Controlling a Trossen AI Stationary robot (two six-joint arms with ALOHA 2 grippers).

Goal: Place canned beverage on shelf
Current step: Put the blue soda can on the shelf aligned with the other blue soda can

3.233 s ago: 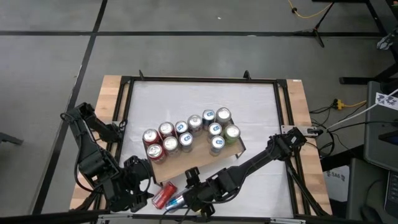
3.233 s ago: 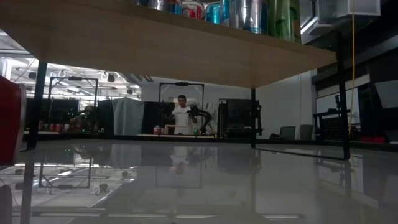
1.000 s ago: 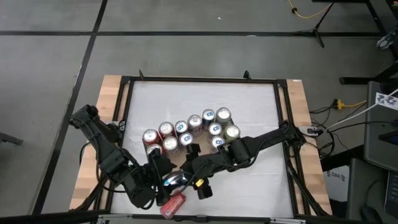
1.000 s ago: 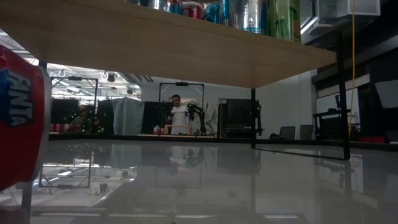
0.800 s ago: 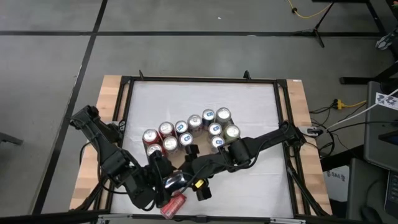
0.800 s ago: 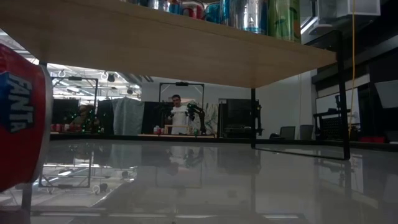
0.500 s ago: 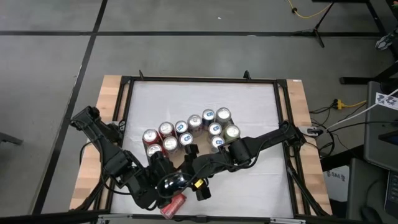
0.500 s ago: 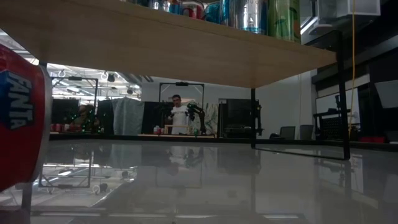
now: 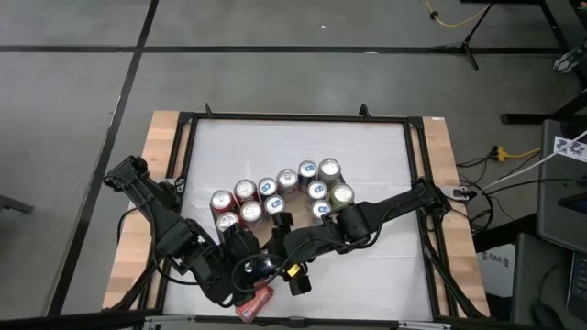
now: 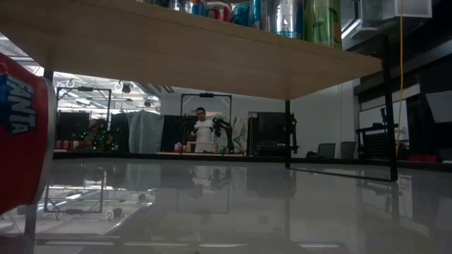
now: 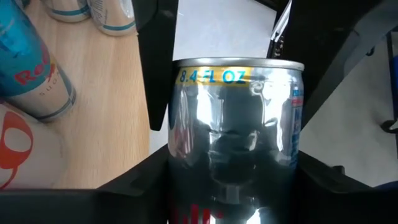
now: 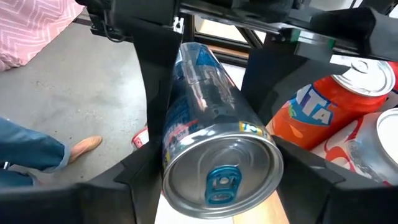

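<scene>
A silver-and-blue beverage can (image 11: 233, 130) hangs in the air between both grippers, over the near edge of the shelf (image 11: 106, 124). My right gripper (image 12: 217, 180) is shut on its upper end, with the pull tab facing that wrist camera. My left gripper (image 11: 230, 186) is shut on its lower part. In the high view the two grippers meet at the table's near middle, left (image 9: 249, 271) and right (image 9: 278, 260), hiding most of the can (image 9: 260, 268). Several cans (image 9: 275, 197) stand upright on the shelf (image 10: 176, 49). My left gripper pinches the can's lower body (image 11: 186, 180) between its two fingers (image 12: 155, 68), one on each side. It comes slanting down from the table's left. The can is clear of the shelf. My right gripper pinches the can's upper end (image 12: 186, 155) between its two fingers (image 12: 134, 180), one on each side of the body just behind the rim. It comes slanting down from the table's right, the fingers lying along the can. The can tilts, lifted clear.
A red Fanta can (image 9: 257, 301) lies on its side on the white table near the front edge, close to the low camera (image 10: 21, 134). An orange Fanta can (image 12: 317, 118) stands on the shelf beside the held can. The table's far strip, behind the shelf, is bare.
My left arm has swung a little toward the table's right, and its gripper has come around the can that my right gripper holds. The can shows less in the high view now. My right arm has risen.
</scene>
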